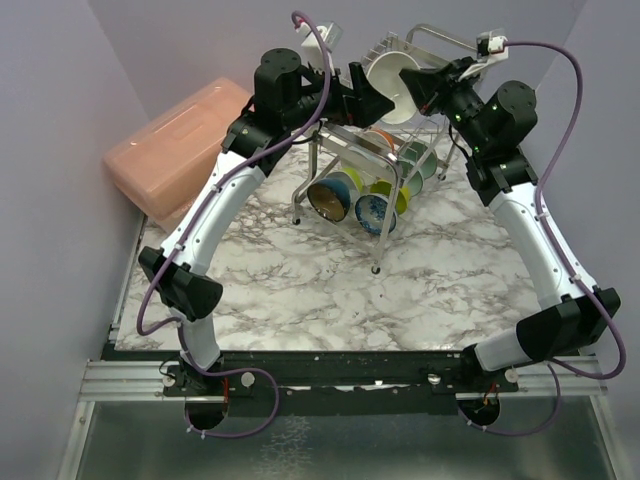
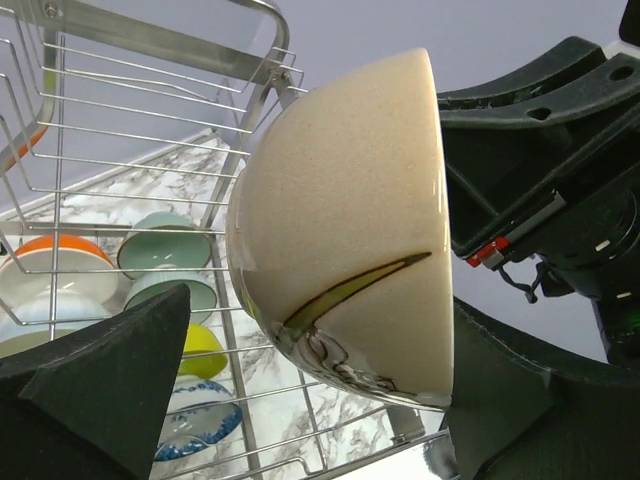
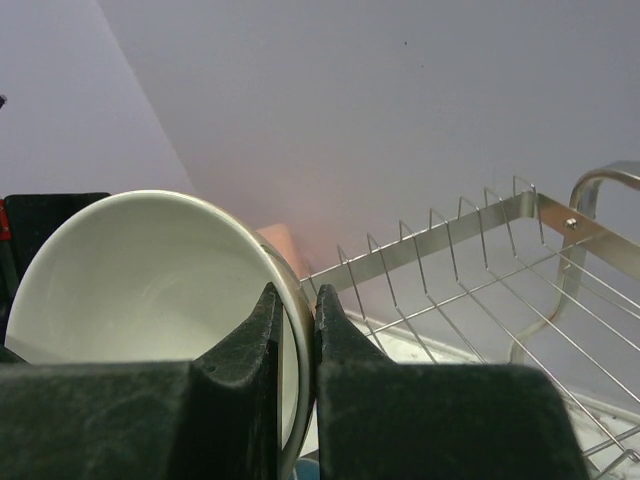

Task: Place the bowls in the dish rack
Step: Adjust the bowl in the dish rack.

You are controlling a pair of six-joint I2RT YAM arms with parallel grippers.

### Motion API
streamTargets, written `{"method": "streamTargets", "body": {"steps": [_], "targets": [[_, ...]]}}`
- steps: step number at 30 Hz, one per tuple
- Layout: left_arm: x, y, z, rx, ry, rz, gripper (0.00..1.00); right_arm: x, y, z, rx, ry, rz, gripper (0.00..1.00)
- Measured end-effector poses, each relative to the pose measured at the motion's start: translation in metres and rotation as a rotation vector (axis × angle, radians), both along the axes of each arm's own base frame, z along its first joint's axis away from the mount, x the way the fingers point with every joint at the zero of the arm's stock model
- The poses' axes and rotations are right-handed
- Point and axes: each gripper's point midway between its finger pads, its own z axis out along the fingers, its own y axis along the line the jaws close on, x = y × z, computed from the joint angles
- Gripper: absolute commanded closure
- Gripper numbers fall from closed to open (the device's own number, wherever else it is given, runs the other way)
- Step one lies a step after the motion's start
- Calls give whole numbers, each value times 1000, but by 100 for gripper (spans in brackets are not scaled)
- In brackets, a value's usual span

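A cream bowl (image 1: 390,85) with a dark stripe on its outside (image 2: 350,220) hangs on edge above the top tier of the dish rack (image 1: 345,135). My right gripper (image 1: 422,88) is shut on its rim, one finger inside the bowl (image 3: 130,290) and one outside, pinched together (image 3: 297,300). My left gripper (image 1: 372,100) stands open around the bowl's underside (image 2: 330,340), and its left finger (image 2: 120,380) is clear of the bowl. Several bowls stand on edge in the lower tier: a blue-and-white one (image 1: 375,212), a lime one (image 2: 200,350) and a mint one (image 2: 165,240).
A pink plastic lidded box (image 1: 180,145) lies at the back left on the marble tabletop (image 1: 300,290). The rack's top wire shelf (image 3: 450,245) and chrome tube frame (image 2: 150,35) lie close under and behind the held bowl. A purple wall stands behind.
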Motion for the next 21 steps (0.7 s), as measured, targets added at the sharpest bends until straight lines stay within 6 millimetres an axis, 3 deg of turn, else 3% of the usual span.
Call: {"method": "streamTargets", "body": {"steps": [7, 10, 12, 21], "targets": [[-10, -2, 10, -55, -2, -90, 14, -8, 4, 10, 9, -55, 36, 99], [-17, -6, 15, -88, -1, -154, 24, -10, 7, 11, 12, -60, 55, 100], [-21, -7, 18, -100, -7, -183, 34, -11, 8, 12, 16, -60, 65, 100], [-20, -10, 19, -138, -6, -203, 100, -11, 8, 11, 15, -59, 65, 98]]}}
